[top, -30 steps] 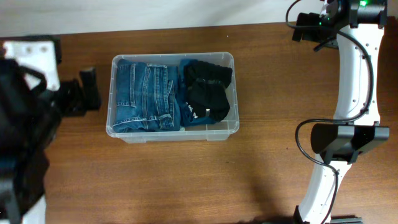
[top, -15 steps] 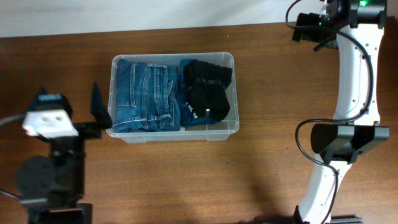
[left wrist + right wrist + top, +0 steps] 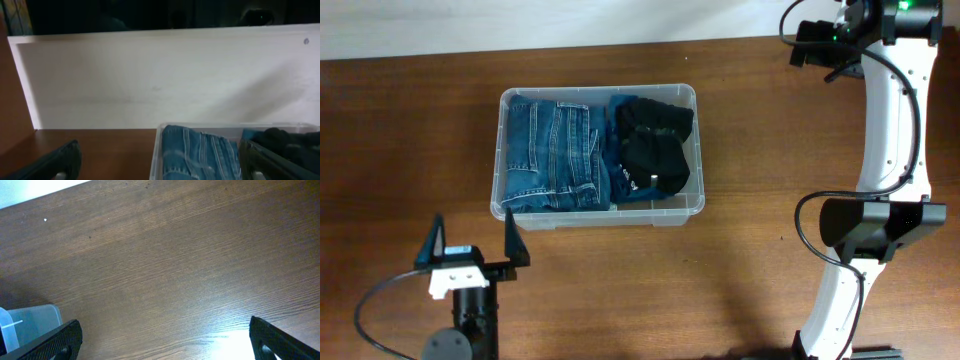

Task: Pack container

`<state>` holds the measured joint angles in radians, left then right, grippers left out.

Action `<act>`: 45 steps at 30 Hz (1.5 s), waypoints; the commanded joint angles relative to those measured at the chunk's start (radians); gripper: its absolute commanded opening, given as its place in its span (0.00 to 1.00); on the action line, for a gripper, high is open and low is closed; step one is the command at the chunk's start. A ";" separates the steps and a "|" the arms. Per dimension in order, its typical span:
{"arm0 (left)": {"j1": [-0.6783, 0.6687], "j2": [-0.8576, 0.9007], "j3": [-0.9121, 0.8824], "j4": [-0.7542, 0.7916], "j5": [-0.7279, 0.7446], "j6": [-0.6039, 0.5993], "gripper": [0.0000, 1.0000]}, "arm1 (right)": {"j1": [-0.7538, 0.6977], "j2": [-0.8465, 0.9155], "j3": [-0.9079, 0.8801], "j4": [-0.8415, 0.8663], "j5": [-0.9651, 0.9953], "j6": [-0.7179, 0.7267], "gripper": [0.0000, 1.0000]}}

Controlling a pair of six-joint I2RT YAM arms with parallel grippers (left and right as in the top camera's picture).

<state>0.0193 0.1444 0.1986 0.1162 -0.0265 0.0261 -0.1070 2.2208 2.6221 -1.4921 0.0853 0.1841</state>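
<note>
The clear plastic container [image 3: 599, 214] stands on the wooden table left of the middle. It holds folded blue jeans [image 3: 553, 158] on its left and dark clothes [image 3: 652, 148] on its right. My left gripper [image 3: 473, 243] is open and empty at the front left, just in front of the container. In the left wrist view the container's rim [image 3: 156, 150] and the jeans [image 3: 200, 155] show between the open fingers [image 3: 160, 165]. My right gripper [image 3: 817, 50] is at the far right back, open and empty over bare wood [image 3: 165, 340].
A white wall panel [image 3: 160, 80] runs along the table's far edge. The right arm's base [image 3: 880, 225] stands at the right side. A corner of the container [image 3: 27, 325] shows at the lower left of the right wrist view.
My left arm has pulled back from beside the container's left side toward the table's front left. The right arm and the container have not moved.
</note>
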 commanded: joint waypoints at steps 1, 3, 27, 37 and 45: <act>0.003 -0.066 -0.064 0.004 0.012 -0.003 0.99 | 0.000 -0.002 0.014 0.000 0.002 0.003 0.98; 0.003 -0.089 -0.095 0.003 0.011 -0.003 0.99 | 0.000 -0.002 0.014 0.000 0.002 0.003 0.98; 0.003 -0.140 -0.166 -0.245 0.011 -0.003 0.99 | 0.000 -0.002 0.014 0.000 0.002 0.003 0.98; 0.002 -0.140 -0.190 -0.123 0.019 -0.003 0.99 | 0.000 -0.002 0.014 0.000 0.002 0.003 0.98; 0.002 -0.140 -0.190 -0.199 0.019 -0.003 0.99 | 0.000 -0.002 0.014 0.000 0.002 0.003 0.98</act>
<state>0.0193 0.0128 0.0166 -0.0834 -0.0219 0.0261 -0.1070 2.2208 2.6221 -1.4925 0.0853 0.1837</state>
